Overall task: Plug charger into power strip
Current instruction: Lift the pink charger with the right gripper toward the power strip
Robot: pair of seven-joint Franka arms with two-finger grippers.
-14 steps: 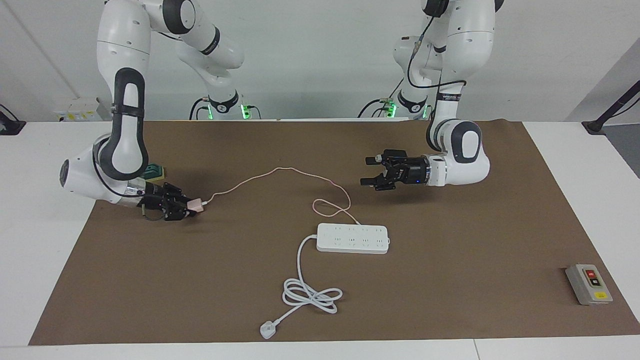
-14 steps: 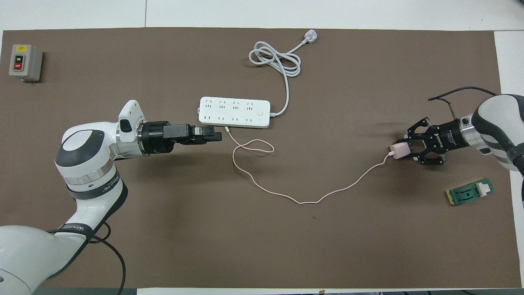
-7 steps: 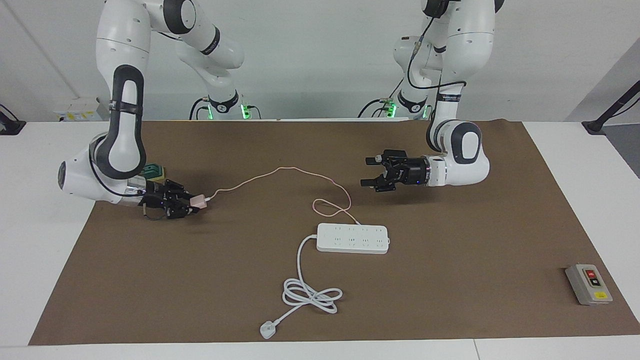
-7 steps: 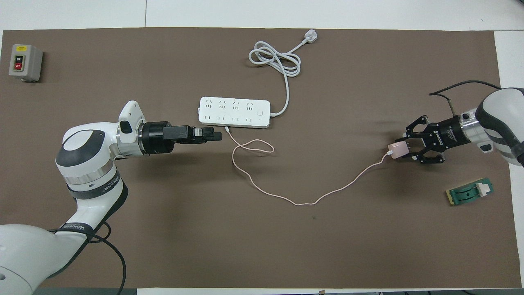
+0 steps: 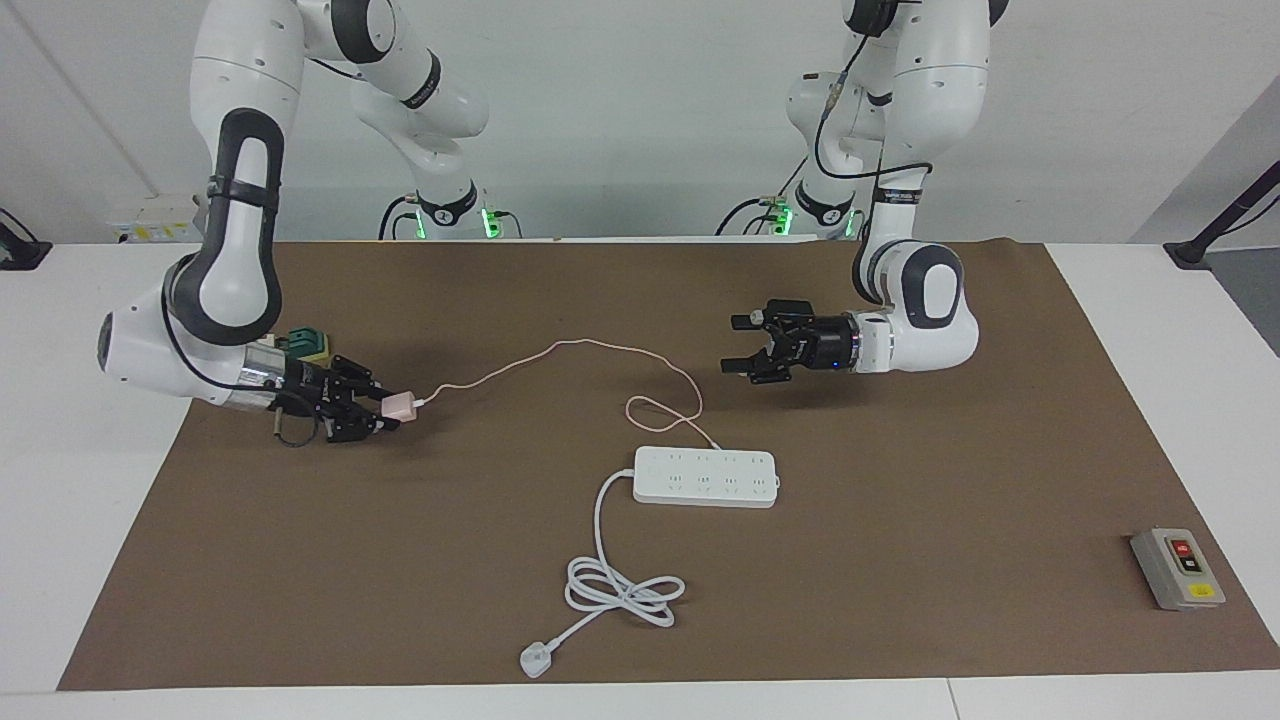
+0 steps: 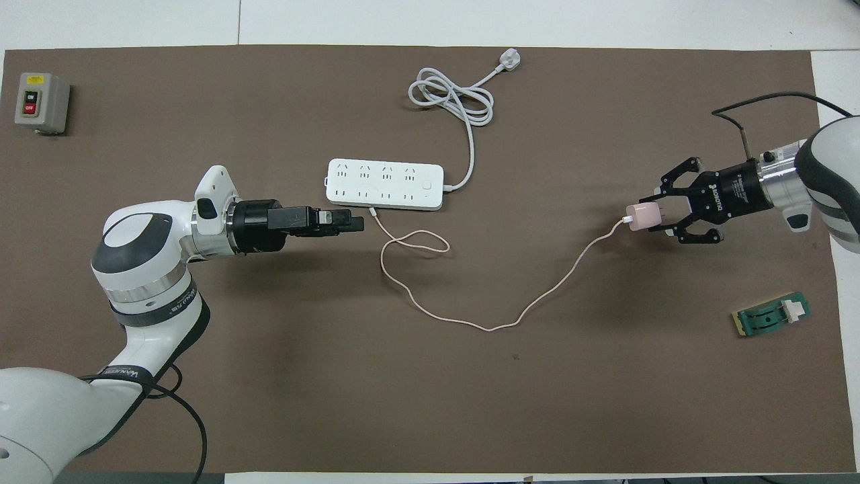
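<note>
Charger [image 5: 398, 405], clamped in the right claw [image 5: 380, 408], has lifted off the tabletop [image 5: 900, 560] at the right arm's end, its cable trailing; carriage toward the power strip [image 5: 705, 476] has likely begun. Left claw [image 5: 735, 345] waits open above the tabletop.

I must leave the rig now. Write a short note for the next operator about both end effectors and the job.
Right end effector: shut on the charger, lifted just over the mat at the right arm's end.
Left end effector: open, empty, waiting in the air near the power strip.
Power strip: flat mid-table, sockets up, none occupied.
Done: charger picked up; its pink cable trails over the mat to the strip.
Left: carry the charger to the strip and push it into a socket.
</note>
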